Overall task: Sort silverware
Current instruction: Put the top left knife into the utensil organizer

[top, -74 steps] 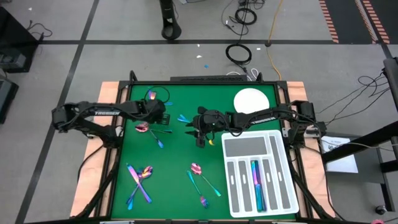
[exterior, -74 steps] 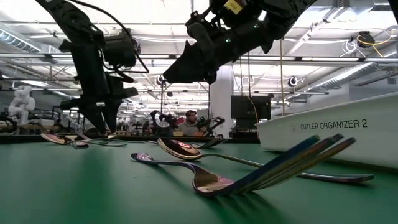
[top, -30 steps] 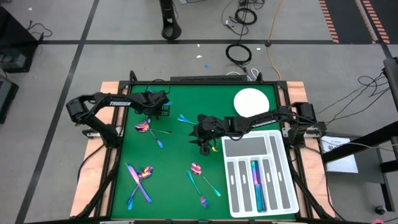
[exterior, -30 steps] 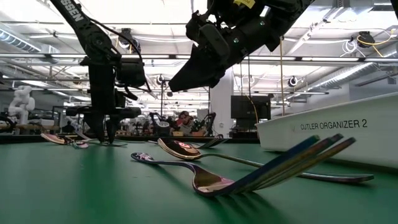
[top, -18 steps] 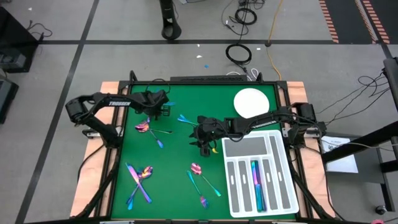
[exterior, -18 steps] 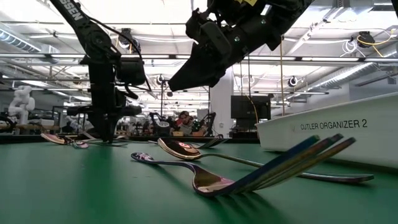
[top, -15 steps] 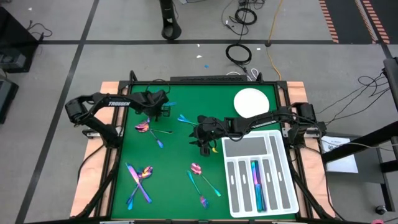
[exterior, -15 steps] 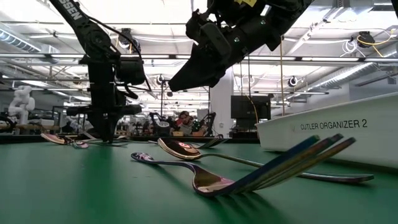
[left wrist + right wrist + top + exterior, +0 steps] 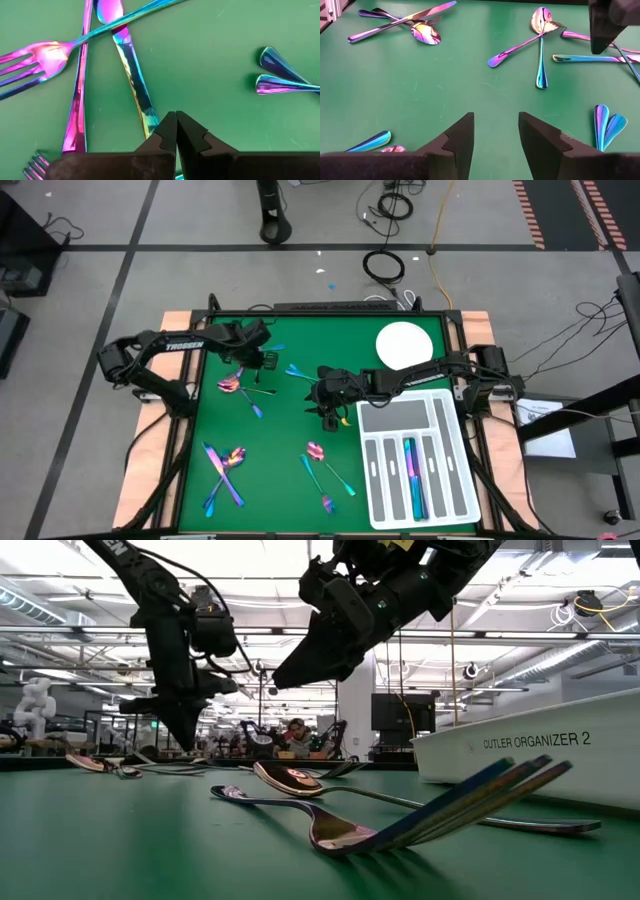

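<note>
Iridescent silverware lies scattered on the green mat: a knife (image 9: 131, 65) and a fork (image 9: 40, 60) crossed at the far left, two blue handle ends (image 9: 293, 369), a spoon group (image 9: 236, 385), a near-left heap (image 9: 224, 470) and a spoon and fork (image 9: 325, 465). Some pieces lie in the white tray (image 9: 452, 470). My left gripper (image 9: 176, 116) is shut just above the knife's handle, with nothing seen between its fingers; in the low view its tip (image 9: 188, 745) hangs clear of the mat. My right gripper (image 9: 495, 120) hovers open over the bare mat centre.
A round white plate (image 9: 404, 343) sits at the far right. The tray, labelled as a cutlery organizer, fills the near right. Bare mat lies below the right gripper (image 9: 328, 412) and between the silverware groups. People and equipment show in the room beyond.
My left gripper has shut its fingers at the mat among the far-left silverware and then risen a little clear of it, tipping slightly. No silverware has visibly moved.
</note>
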Available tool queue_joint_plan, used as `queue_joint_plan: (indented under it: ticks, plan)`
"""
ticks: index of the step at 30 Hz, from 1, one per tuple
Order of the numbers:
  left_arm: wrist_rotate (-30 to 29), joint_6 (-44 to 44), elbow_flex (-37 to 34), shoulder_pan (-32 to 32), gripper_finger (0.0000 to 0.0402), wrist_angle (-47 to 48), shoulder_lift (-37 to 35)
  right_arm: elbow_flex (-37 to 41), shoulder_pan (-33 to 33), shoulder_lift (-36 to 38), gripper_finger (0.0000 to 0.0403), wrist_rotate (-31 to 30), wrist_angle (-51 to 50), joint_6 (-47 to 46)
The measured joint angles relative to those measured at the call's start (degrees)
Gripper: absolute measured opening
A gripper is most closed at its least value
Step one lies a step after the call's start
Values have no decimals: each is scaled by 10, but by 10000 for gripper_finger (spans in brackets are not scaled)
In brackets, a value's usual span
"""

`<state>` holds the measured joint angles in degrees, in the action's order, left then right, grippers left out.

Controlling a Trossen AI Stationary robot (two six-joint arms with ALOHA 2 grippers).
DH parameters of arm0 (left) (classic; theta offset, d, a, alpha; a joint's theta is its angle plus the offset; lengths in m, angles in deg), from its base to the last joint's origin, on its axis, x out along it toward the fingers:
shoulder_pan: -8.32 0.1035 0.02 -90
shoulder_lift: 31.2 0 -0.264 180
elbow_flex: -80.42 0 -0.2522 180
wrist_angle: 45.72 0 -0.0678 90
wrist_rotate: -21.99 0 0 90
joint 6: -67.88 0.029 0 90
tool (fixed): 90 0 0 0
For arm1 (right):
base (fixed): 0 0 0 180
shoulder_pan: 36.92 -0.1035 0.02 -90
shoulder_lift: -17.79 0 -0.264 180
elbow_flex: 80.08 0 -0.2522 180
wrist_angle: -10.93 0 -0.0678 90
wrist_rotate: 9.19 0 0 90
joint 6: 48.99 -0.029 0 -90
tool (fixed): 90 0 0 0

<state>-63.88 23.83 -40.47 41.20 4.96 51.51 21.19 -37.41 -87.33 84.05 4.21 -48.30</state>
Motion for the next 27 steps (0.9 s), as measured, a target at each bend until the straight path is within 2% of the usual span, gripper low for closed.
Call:
queue_joint_plan:
  ticks: [7,10,14,19,23,27]
  plan:
    - [-53,0,0,0,9,13,0,0,0,0,144,0,-8,0]
    - [-57,3,0,-4,10,12,0,0,0,0,144,0,-9,-1]
    - [-60,57,1,-22,10,12,-2,0,0,0,144,-4,17,-37]
    - [-131,99,1,-65,11,27,-43,0,2,0,144,-4,58,-86]
    - [-147,75,1,-77,11,45,-68,0,8,0,144,-5,61,-102]
    - [-168,43,2,-77,11,19,-56,0,12,0,144,-5,62,-105]
